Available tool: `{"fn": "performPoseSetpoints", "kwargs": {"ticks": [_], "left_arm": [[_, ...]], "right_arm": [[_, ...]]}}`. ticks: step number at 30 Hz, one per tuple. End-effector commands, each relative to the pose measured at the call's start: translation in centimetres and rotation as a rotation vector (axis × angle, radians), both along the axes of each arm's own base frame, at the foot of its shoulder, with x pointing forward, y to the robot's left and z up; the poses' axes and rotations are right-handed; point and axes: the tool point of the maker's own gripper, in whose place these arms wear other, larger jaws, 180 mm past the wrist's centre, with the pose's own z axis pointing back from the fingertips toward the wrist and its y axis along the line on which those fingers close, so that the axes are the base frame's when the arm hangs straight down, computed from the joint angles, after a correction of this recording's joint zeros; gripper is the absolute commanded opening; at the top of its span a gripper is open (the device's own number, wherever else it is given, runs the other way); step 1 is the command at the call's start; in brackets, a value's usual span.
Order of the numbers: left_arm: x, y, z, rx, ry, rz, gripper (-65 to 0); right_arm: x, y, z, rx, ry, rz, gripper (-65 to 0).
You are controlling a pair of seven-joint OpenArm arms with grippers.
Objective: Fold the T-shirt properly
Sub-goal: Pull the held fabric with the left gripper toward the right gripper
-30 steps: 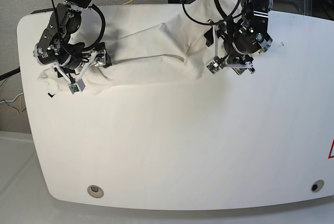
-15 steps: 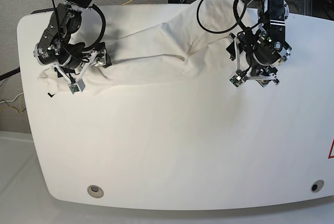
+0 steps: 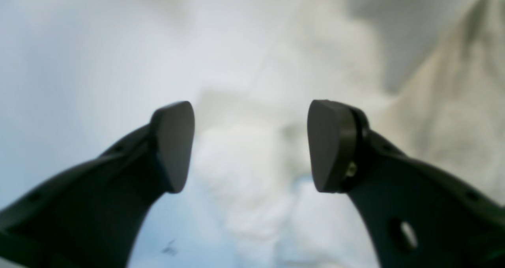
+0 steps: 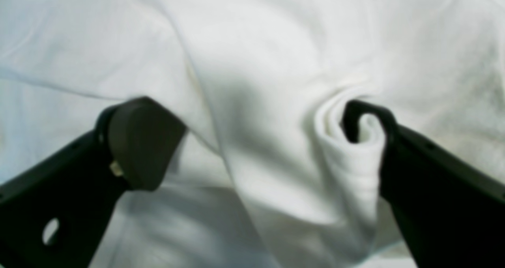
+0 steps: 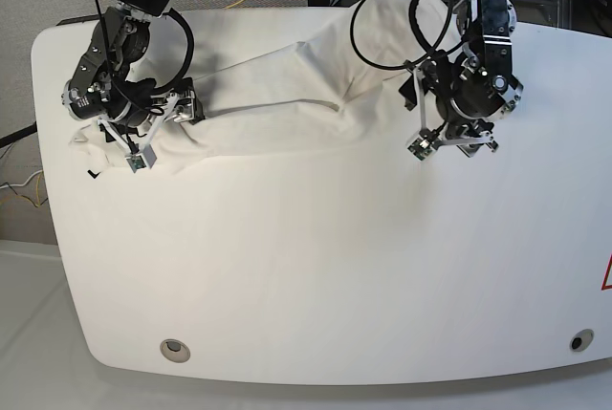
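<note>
Your T-shirt (image 5: 277,95) is lying bunched in a long band across the far part of the tabletop (image 5: 325,267), running from 9 o'clock toward 1 o'clock. Your right pincer (image 4: 252,149) is standing wide apart, straddling a ridge of cloth, one finger (image 4: 365,122) hooked in a fold. Your left pincer (image 3: 250,145) is hanging apart over the shirt's 2 o'clock end, gripping nothing.

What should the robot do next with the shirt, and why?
Probably close the right end effector: its jaws stand open with a fold of the T-shirt bunched between them. The left end effector is open above cloth, gripping nothing.
</note>
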Motion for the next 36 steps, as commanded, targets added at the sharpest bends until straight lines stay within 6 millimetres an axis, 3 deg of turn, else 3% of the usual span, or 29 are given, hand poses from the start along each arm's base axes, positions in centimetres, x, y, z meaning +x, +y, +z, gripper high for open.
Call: {"fn": "performPoseSetpoints", "kwargs": {"ticks": [1,6,8,11,19,31,36], "left_arm": [[0.4,-1.8,0.9,-0.039,-0.031,-0.022,-33.7],[0.1,-4.8,0.9,-0.083,-0.026,-0.074,-60.6],[-0.1,-5.9,0.9,-0.101,-0.024,-0.086,-65.0],[-1.3,-6.6,0.2,-0.115,0.008,-0.097,-62.3],[-4.9,-9.0,-1.4,-0.158,0.094,-0.131,-62.4],[-10.0,-9.1,-3.7,-0.167,0.218,-0.127,-62.4],[-10.8,-8.8,-4.1,-0.169,0.233,-0.121,-62.4]], "right_arm": [[-1.3,-0.8,-0.7,-0.036,0.073,-0.005,-0.6],[-1.4,-0.8,-0.8,-0.036,0.076,-0.005,-0.6],[-1.4,-0.8,-0.8,-0.038,0.077,-0.005,-0.6],[-1.5,-0.8,-0.8,-0.038,0.079,-0.005,-0.6],[-1.5,-1.0,-0.8,-0.042,0.079,-0.005,-0.8],[-1.5,-1.0,-0.8,-0.042,0.079,-0.005,-0.9],[-1.5,-1.0,-0.8,-0.042,0.079,-0.005,-0.9]]}}
